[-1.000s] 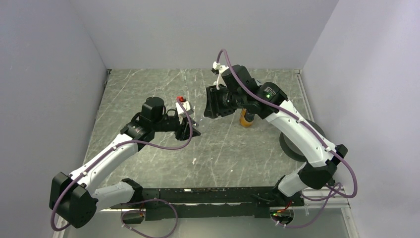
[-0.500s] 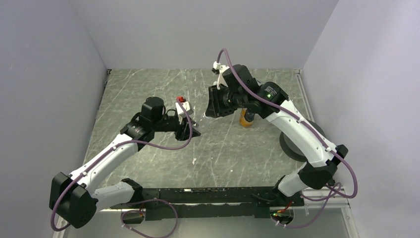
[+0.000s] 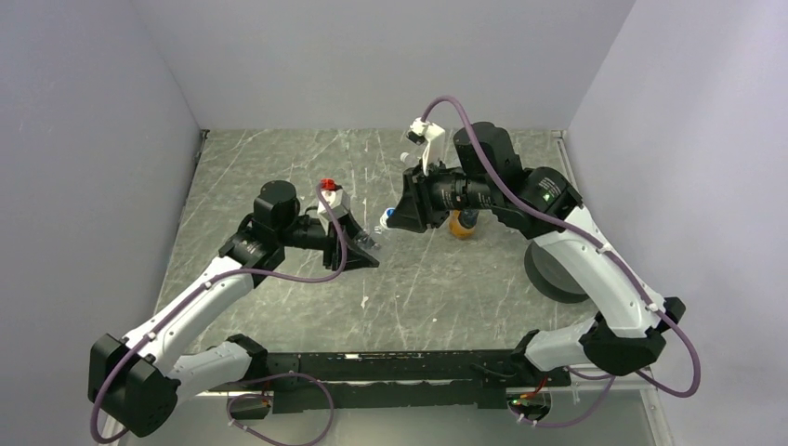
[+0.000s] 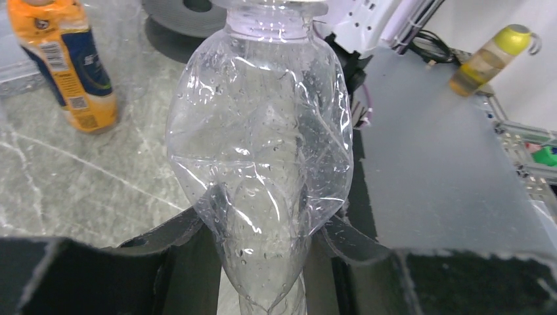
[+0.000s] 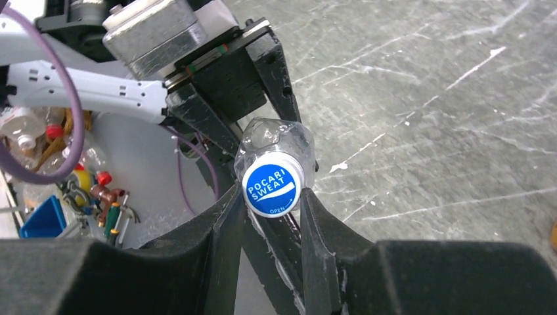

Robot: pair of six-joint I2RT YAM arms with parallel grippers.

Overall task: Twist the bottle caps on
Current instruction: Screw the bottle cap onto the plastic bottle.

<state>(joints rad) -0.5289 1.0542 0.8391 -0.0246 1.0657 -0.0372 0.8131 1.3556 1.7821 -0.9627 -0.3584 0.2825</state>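
**Both claws meet on one bottle at mid-desk**

Nearest you, on your right, the large black disc (image 3: pixel 548 276) lies flat on the desk (image 3: pixel 279 167), partly hidden under the right arm.

Further in, your left claw (image 3: pixel 365 249) is clenched on the body of a clear bottle (image 4: pixel 259 144). Its two fingers press in from either side, and the thin plastic is crumpled and dented where they bite. The bottle is lifted off the desk, its neck pointing away from the left claw toward the right arm. Small droplets cling inside its wall.

On that neck sits the blue-topped cap (image 5: pixel 270 189), printed POCARI SWEAT in white. Your right claw (image 5: pixel 270 211) is closed on it, one finger touching each side of its rim, so the two claws face each other with the bottle between them. Whether the cap is threaded fully down, you cannot tell from these views.

Just behind the right claw, an orange bottle (image 3: pixel 460 226) with a dark blue label stands upright on the desk, apart from both claws.
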